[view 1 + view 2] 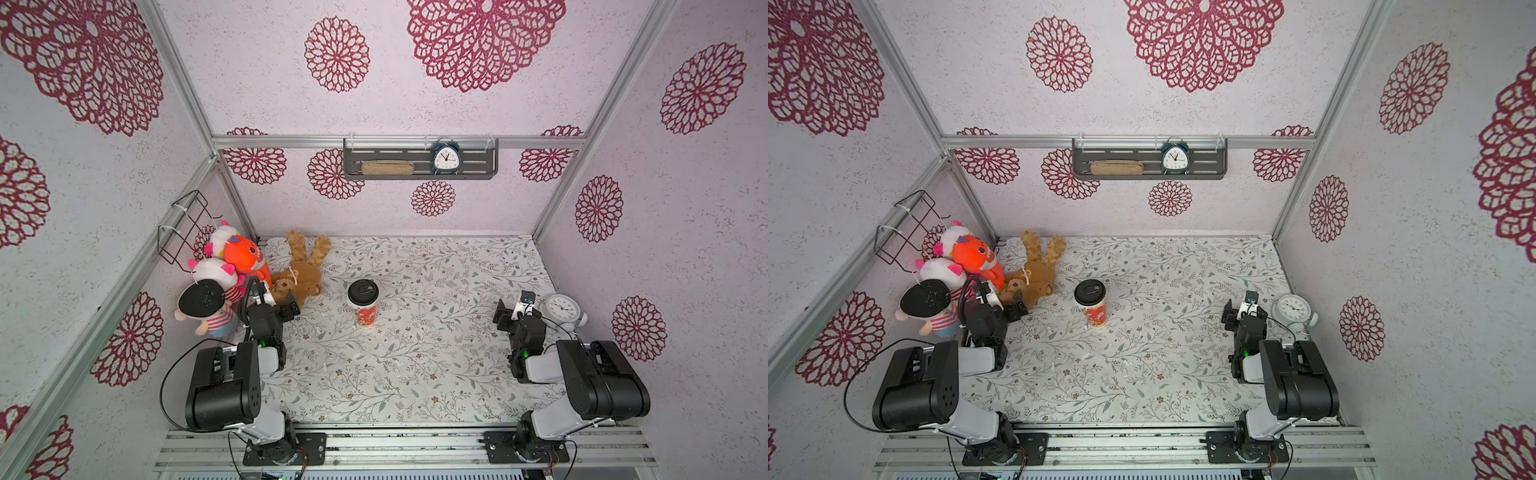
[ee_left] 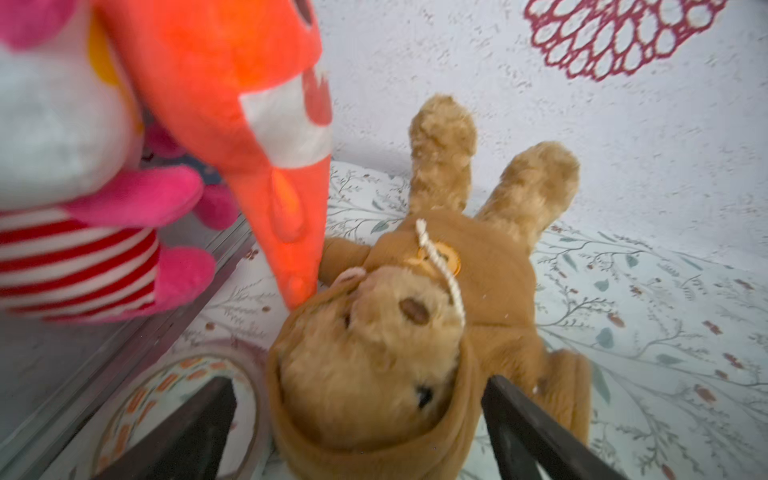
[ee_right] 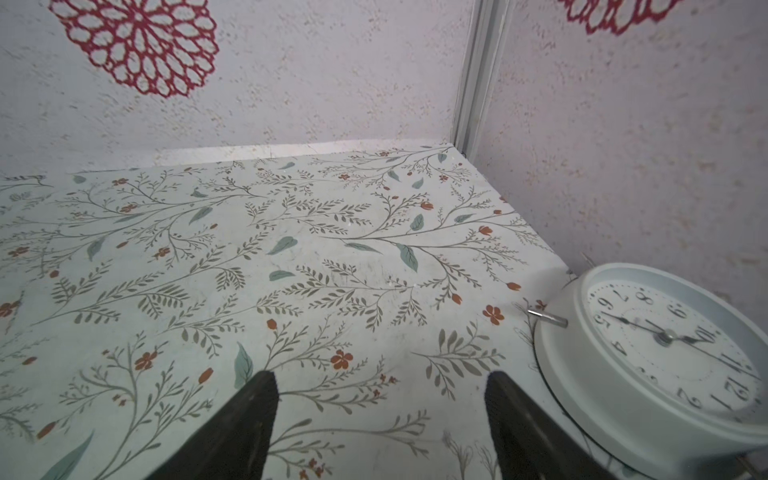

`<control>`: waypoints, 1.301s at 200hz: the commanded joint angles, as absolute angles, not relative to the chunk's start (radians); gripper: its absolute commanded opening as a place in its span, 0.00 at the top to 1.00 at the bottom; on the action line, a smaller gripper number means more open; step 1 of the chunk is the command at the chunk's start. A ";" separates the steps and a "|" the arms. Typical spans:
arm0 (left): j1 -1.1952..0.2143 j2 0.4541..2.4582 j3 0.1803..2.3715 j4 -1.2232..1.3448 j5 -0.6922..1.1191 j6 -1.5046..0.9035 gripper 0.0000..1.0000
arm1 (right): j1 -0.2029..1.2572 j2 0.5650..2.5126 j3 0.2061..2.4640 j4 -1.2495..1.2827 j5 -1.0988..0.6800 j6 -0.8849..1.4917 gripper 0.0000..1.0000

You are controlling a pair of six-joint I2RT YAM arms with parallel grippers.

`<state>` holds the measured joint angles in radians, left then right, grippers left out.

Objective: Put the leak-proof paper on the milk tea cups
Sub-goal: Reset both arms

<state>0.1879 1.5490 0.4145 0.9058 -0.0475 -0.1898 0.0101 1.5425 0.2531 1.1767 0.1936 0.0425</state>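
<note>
The milk tea cup (image 1: 365, 316) (image 1: 1096, 313) stands upright near the middle of the flowered table, white above and red below, with a black round lid (image 1: 363, 291) on its rim. The leak-proof paper is out of view. My left gripper (image 1: 279, 302) (image 1: 1009, 305) (image 2: 359, 428) is at the left by the plush toys. It is open, with its fingers either side of the brown bear's head (image 2: 365, 374). My right gripper (image 1: 513, 309) (image 1: 1241, 309) (image 3: 380, 415) is open over bare table at the right, with nothing between its fingers.
A white alarm clock (image 1: 561, 309) (image 3: 665, 345) lies just right of the right gripper, against the wall. Several plush toys (image 1: 232, 266) crowd the back left corner. A round rimmed thing with orange marks (image 2: 174, 399) lies beside the bear. A shelf (image 1: 419, 166) and a wire basket (image 1: 187, 224) hang on the walls.
</note>
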 commanded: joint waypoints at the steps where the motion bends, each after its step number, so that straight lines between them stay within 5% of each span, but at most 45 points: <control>1: 0.178 1.553 0.415 0.894 0.006 -0.138 0.03 | 0.007 1.538 0.256 1.198 0.172 0.032 0.01; 260: 0.164 1.548 0.423 0.866 -0.023 -0.134 0.03 | 0.020 1.533 0.263 1.178 0.187 0.021 0.01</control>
<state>0.1688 1.5490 0.4232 0.8669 -0.0166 -0.1570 0.0162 1.5429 0.2516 1.1606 0.1818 0.0353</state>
